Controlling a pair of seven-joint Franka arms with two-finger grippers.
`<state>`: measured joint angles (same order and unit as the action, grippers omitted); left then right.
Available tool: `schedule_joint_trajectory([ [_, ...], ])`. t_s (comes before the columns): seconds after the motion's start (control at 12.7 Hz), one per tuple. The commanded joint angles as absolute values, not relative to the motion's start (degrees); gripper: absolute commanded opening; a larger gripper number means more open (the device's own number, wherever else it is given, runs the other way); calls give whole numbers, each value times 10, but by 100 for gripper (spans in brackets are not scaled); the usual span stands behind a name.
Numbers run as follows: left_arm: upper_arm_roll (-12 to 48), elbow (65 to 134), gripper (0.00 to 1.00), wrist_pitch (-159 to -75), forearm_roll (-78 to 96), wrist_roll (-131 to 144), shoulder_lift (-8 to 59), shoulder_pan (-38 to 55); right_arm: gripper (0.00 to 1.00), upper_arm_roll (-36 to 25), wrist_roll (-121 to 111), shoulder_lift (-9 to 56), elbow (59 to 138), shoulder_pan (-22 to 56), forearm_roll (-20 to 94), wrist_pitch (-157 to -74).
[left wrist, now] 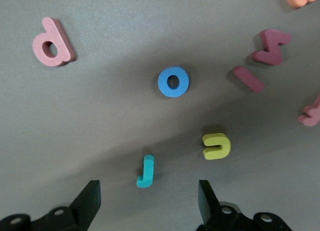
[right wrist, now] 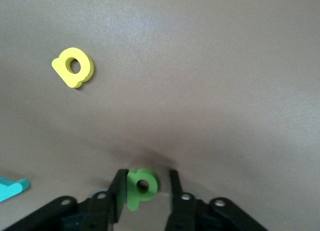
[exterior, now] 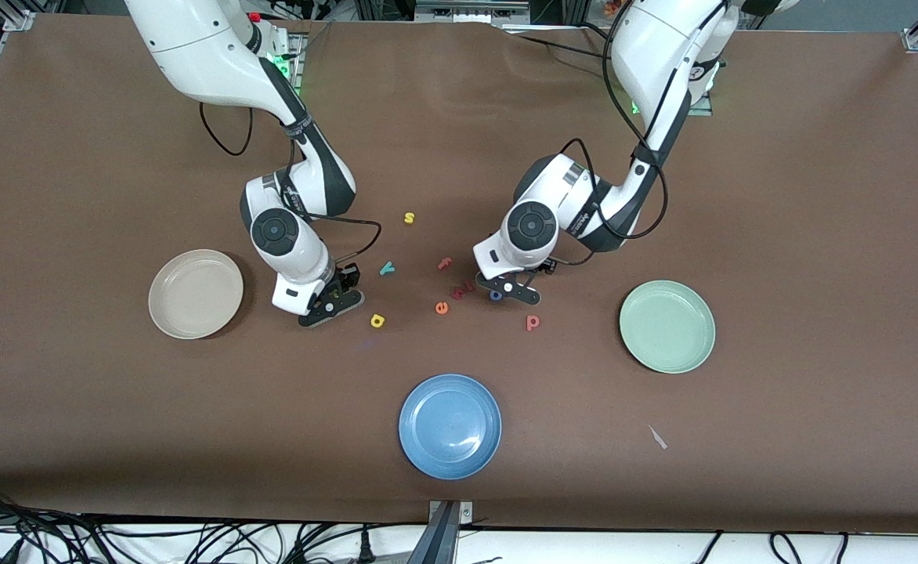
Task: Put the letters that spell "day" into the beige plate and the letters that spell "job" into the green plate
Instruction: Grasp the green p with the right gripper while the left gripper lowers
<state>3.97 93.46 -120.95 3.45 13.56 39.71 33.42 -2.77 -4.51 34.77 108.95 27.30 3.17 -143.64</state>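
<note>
The right wrist view shows my right gripper low on the table around the green "d": one finger touches it, the other stands a small gap off. The yellow "a" and teal "y" lie nearby, between that gripper and the middle of the table. My left gripper is open wide just above the table, and the teal "j" lies ahead of its fingertips. The blue "o" and salmon "p" lie past the "j". Both the beige plate and the green plate hold nothing.
A blue plate sits nearest the front camera. Other letters lie mid-table: a yellow "s", a pink "f", a dark pink letter, an orange "e" and a yellow-green "u". A paper scrap lies near the green plate.
</note>
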Motion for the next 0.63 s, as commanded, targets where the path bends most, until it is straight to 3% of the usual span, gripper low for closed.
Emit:
schedule_joint_trajectory([
  [0.0, 35, 943, 60, -1230, 9, 144, 397, 338, 27, -23, -47, 353, 1086, 272, 30, -1428],
  [0.24, 34, 951, 51, -1230, 8, 144, 401, 343, 15, -24, -46, 348, 1083, 272, 36, -1419],
  [0.47, 34, 951, 44, -1230, 7, 144, 403, 345, 11, -54, -42, 331, 1007, 265, 39, -1260],
  [0.55, 34, 951, 35, -1231, 7, 144, 403, 345, 11, -77, -45, 326, 1004, 265, 40, -1239],
])
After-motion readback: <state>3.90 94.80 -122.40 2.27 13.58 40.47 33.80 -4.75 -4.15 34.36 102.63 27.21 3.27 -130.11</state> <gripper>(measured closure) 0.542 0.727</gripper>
